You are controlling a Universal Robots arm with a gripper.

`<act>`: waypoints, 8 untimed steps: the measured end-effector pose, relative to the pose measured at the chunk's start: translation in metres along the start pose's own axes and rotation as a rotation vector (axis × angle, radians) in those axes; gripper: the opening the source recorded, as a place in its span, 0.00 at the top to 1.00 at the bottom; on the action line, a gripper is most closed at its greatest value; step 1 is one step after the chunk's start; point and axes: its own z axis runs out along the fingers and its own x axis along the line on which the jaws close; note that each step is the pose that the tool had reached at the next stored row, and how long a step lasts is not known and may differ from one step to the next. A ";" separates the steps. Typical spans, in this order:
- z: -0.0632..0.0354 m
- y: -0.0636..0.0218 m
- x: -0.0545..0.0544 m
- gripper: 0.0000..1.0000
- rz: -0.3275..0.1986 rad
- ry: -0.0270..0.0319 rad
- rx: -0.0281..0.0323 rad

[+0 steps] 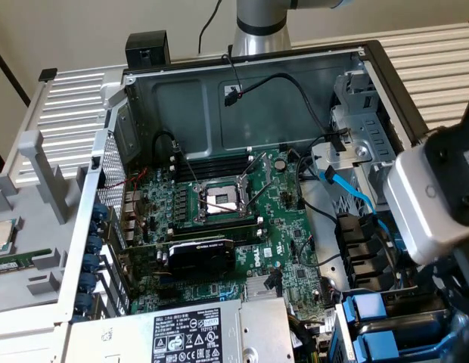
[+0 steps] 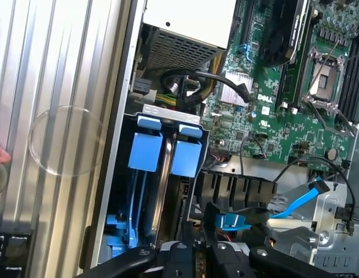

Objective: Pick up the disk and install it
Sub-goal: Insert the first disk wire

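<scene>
Two blue-framed drives stand side by side in the drive bay at the case's corner, one blue carrier [image 2: 146,152] next to the other [image 2: 186,157], with a silver drive edge [image 2: 164,179] between them. I cannot tell which of them is the disk. In the exterior view the same blue carriers [image 1: 368,311] sit at the lower right, under the arm's white wrist housing [image 1: 423,204]. My gripper [image 2: 197,262] hangs just in front of this bay, its black linkage low over the case's edge.
The open case holds the green motherboard [image 1: 234,227] with its CPU socket [image 1: 219,200], a black graphics card [image 1: 200,253] and the grey power-supply box [image 1: 189,333]. Blue SATA cables [image 2: 295,202] and black cables [image 2: 202,87] run near the bay. Ribbed white panels [image 2: 52,87] flank the case.
</scene>
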 end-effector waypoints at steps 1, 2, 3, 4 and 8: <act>0.0001 -0.0003 -0.002 0.83 0.000 0.0107 -0.0031; 0.0003 -0.0006 -0.003 0.83 0.000 0.0202 -0.0059; 0.0009 -0.0009 -0.005 0.83 0.000 0.0298 -0.0092; 0.0014 -0.0012 -0.007 0.83 0.000 0.0387 -0.0126; 0.0037 -0.0026 -0.015 0.83 0.002 0.0648 -0.0271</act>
